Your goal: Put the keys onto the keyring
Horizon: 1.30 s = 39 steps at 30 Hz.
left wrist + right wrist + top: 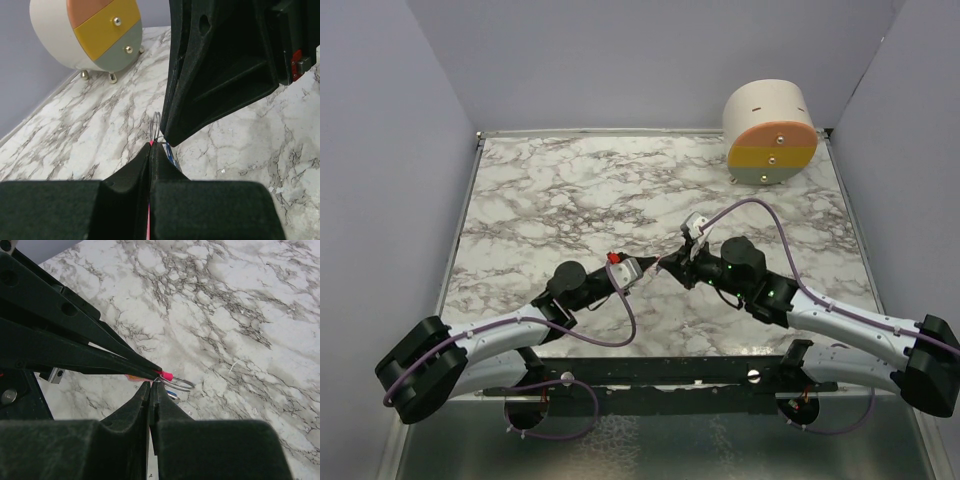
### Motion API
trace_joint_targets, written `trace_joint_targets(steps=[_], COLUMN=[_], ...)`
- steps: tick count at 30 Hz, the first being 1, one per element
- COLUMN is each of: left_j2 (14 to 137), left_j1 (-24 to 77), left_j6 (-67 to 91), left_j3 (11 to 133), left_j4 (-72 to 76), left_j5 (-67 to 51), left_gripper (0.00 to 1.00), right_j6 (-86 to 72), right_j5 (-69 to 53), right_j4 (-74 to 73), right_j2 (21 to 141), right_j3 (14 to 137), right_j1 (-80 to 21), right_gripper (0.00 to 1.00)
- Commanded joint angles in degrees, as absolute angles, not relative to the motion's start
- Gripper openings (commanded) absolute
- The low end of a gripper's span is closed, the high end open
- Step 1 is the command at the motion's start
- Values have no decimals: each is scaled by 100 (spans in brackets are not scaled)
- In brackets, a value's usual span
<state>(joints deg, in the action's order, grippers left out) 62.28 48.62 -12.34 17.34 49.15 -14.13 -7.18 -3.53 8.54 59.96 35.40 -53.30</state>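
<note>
My left gripper (150, 146) (653, 266) is shut on the pink tag (167, 375) of the keyring, and the pink edge shows between its fingers. The thin silver ring (178, 384) (156, 125) sticks out past the tips, above the marble. My right gripper (151, 385) (671, 262) is open a crack, its tips touching the ring where the wire meets the tag. The keys show as one small blue-headed piece (172, 395) (171, 153) just under the ring, partly hidden by my right finger. I cannot tell whether it hangs on the ring or is pinched.
A round cream cabinet (770, 133) (95, 35) with pink, yellow and grey-green drawers stands at the back right of the marble table (570, 190). Grey walls close in the left, back and right sides. Both arms meet mid-table.
</note>
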Motion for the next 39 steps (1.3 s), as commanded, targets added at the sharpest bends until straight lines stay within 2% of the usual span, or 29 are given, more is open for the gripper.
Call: trace_joint_targets(steps=[1,7,14,22,28,35,39], left_j2=[6049,5974,5905,5837,5556,5152,4985], left_j1=[4890,4887,4891,4888,4882,4868,4869], left_j6=[-1233,-1233,-1223,-954,-709,-684,-696], left_j3=[1951,1914,1834,1712,1550,1353,1277], left_j4=[5116,5115,5116,5083,5083,5082,5078], left_j5=[-1285,-1266,-1219,-252,497,619,666], left_gripper=[0,0,0,0,0,3,3], right_j6=[-755,-891,-1018,-1802,-2370,-2736,-2798], right_j5=[-11,273,575,1383,1554,1498,1359], right_j4=[623,731,595,-56,-532,-544,-529], right_j2=[6001,5553,5044,5891,7185,8195,8656], right_j3=[3665,3493,3455,3716,4303,4789,4950], right_j1=[-5378,-5376,-5378,-5378,-5373,-5370,-5361], right_gripper=[7,33,37,50,50,50,43])
